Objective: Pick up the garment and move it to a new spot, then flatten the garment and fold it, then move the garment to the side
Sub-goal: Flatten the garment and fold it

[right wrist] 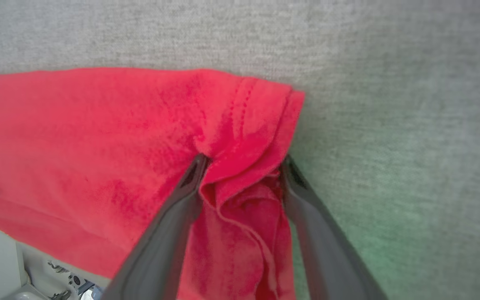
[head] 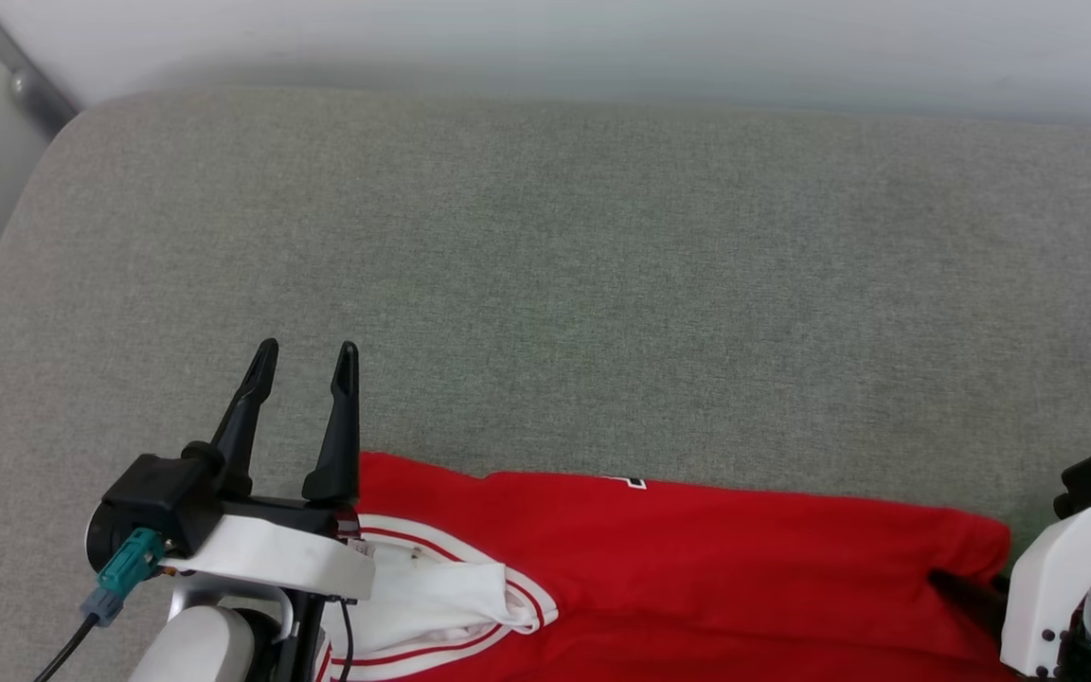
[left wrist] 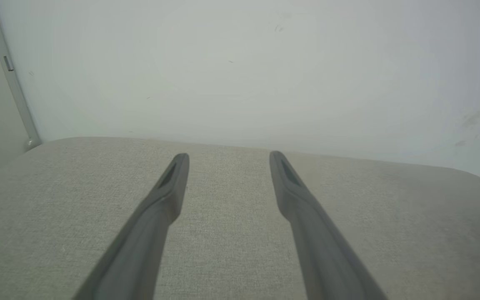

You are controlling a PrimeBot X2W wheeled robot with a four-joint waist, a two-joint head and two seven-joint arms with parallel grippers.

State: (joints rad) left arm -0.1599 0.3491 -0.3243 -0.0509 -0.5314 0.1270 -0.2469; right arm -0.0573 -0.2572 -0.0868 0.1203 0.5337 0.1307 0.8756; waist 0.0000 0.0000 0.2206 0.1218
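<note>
- Left pincer (head: 304, 355) wide open, empty, over the grey cushion's (head: 602, 284) near edge.
- Right pincer (right wrist: 242, 160) spread astride the garment's (head: 697, 549) bunched corner, unclamped.
- Flattening and folding look unfinished; side move remains.

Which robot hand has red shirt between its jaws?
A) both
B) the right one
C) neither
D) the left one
B: a bunch of the shirt sits between the jaws of the right gripper, while the jaws of the left gripper stand apart over bare grey cushion.
</note>
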